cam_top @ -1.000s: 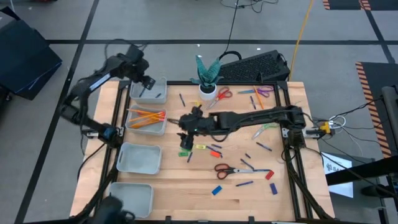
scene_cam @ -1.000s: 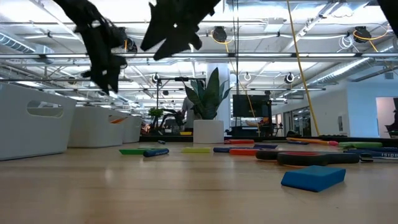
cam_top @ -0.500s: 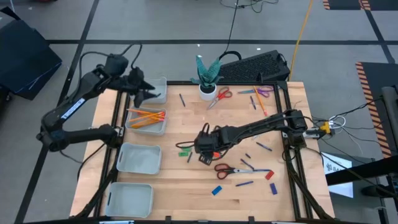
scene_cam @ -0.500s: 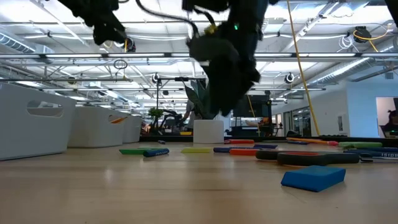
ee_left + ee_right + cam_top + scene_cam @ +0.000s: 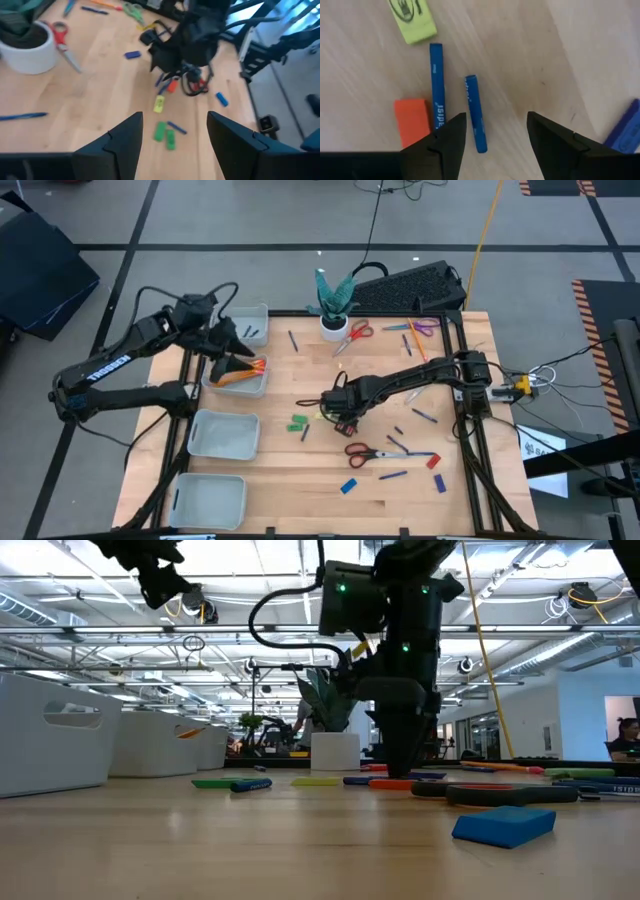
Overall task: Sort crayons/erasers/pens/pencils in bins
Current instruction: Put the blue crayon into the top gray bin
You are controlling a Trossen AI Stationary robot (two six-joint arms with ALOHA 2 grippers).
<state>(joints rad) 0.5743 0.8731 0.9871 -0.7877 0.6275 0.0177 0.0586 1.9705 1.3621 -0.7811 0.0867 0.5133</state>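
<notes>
Wooden table (image 5: 300, 480) fills the middle of the high view, with four bins (image 5: 225, 435) in a row at its 9 o'clock edge. Orange pencils (image 5: 240, 370) lie in the second bin from the far end. At 12 o'clock a dark object (image 5: 415, 285) lies beyond a white plant pot (image 5: 333, 327). The left gripper (image 5: 225, 340) hangs over the two far bins, its fingers spread wide with nothing between them. The right gripper (image 5: 490, 135) is low over the table's middle, spread open too, right above two blue pens (image 5: 474, 112) that lie side by side. An orange eraser (image 5: 412, 121) touches one pen, and a yellow eraser (image 5: 412, 20) lies near. Green erasers (image 5: 297, 422) sit at 9 o'clock of that gripper. Red scissors (image 5: 365, 450) lie at its 5 o'clock, more scissors (image 5: 355, 333) beside the pot. A blue eraser (image 5: 503, 824) lies toward 6 o'clock.
</notes>
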